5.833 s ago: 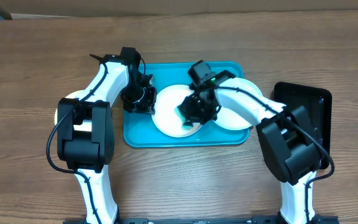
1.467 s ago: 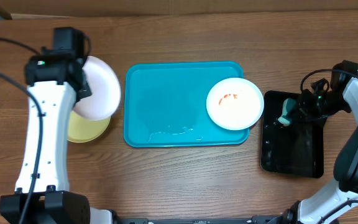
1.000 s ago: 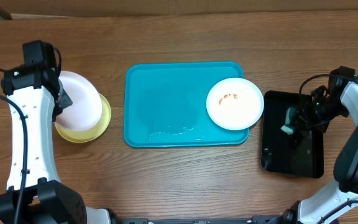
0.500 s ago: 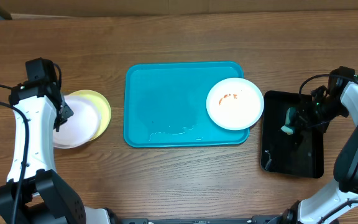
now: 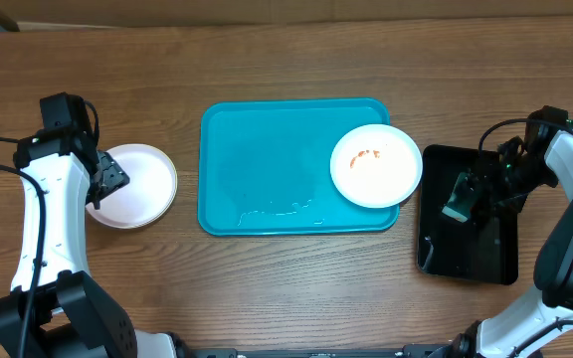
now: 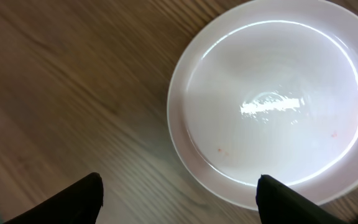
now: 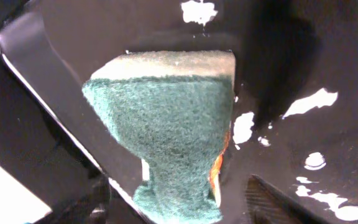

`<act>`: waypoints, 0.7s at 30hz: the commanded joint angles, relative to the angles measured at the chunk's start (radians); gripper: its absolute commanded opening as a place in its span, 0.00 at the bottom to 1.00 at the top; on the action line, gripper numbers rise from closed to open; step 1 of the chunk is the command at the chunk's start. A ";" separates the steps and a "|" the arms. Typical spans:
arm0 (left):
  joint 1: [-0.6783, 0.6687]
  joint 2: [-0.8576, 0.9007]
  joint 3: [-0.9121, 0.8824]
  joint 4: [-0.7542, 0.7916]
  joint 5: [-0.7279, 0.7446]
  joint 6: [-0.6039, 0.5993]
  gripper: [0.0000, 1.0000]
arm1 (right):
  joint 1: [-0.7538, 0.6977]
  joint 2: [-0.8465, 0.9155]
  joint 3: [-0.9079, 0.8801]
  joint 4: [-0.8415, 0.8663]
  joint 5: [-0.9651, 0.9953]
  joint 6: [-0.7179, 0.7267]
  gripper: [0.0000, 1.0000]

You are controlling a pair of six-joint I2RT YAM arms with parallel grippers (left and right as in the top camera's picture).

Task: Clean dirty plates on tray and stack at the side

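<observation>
One white plate [image 5: 139, 187] lies flat on the table left of the turquoise tray [image 5: 267, 149]; in the left wrist view this plate [image 6: 272, 106] fills the upper right. My left gripper [image 5: 105, 184] is open at its left rim, its fingertips [image 6: 92, 193] spread wide and holding nothing. A second white plate [image 5: 376, 165] with orange smears sits at the tray's right end. My right gripper [image 5: 474, 195] stands open over the black tray, a green sponge [image 7: 166, 124] upright between its fingers, with a gap on the right side. No yellow-green plate shows.
The black tray [image 5: 485, 249] lies right of the turquoise tray, wet with droplets [image 7: 316, 102]. A thin streak of water [image 5: 277, 211] lies on the turquoise tray's front part. Bare wood lies ahead of and behind both trays.
My left gripper has opened and the white plate has dropped flat, covering the yellow-green one. My right gripper has opened off the sponge on the black tray.
</observation>
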 commanded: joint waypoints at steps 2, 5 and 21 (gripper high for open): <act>0.004 -0.012 -0.009 0.000 0.219 0.020 0.79 | 0.003 -0.033 -0.002 0.011 0.005 -0.006 1.00; 0.004 -0.012 -0.009 0.000 0.301 0.027 0.79 | 0.003 -0.033 -0.002 0.010 0.006 -0.006 1.00; 0.003 -0.012 -0.009 0.003 0.367 0.027 0.80 | 0.003 -0.033 -0.002 0.141 0.005 -0.006 1.00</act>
